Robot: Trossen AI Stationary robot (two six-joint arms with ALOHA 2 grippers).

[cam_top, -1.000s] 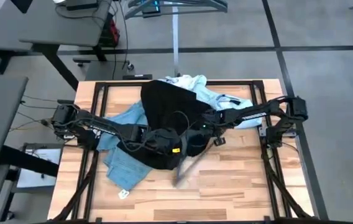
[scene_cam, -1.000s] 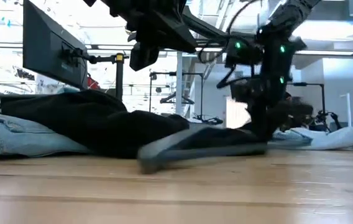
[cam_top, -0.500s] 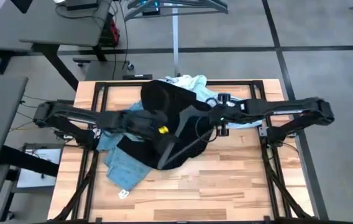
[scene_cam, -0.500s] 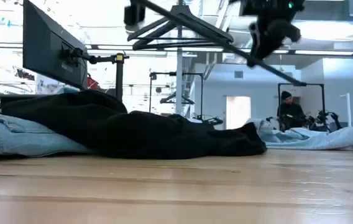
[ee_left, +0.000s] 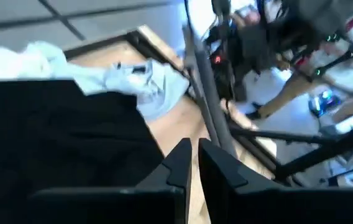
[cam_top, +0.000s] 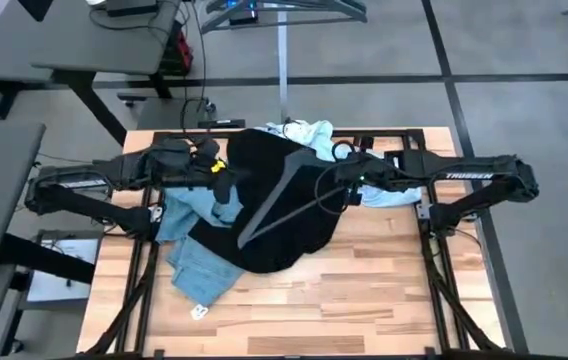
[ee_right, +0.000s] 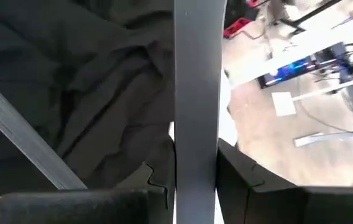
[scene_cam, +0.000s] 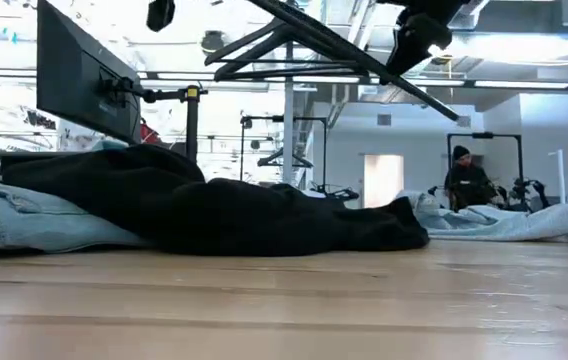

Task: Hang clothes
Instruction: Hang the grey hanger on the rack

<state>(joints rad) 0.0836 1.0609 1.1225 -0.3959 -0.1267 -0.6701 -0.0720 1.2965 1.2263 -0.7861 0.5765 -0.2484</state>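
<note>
Black t-shirt lies mid-surface from above, over jeans and pale shirt; a grey hanger hangs above it. Right wrist view: right jaws clamp the hanger. Left wrist view: left jaws nearly closed, empty.

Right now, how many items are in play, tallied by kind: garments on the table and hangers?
Garments: 3 – black t-shirt, pale collared shirt, denim jeans.
Hangers: 1 – grey hanger, gripped by the right gripper above the pile.
Total: 4
</note>
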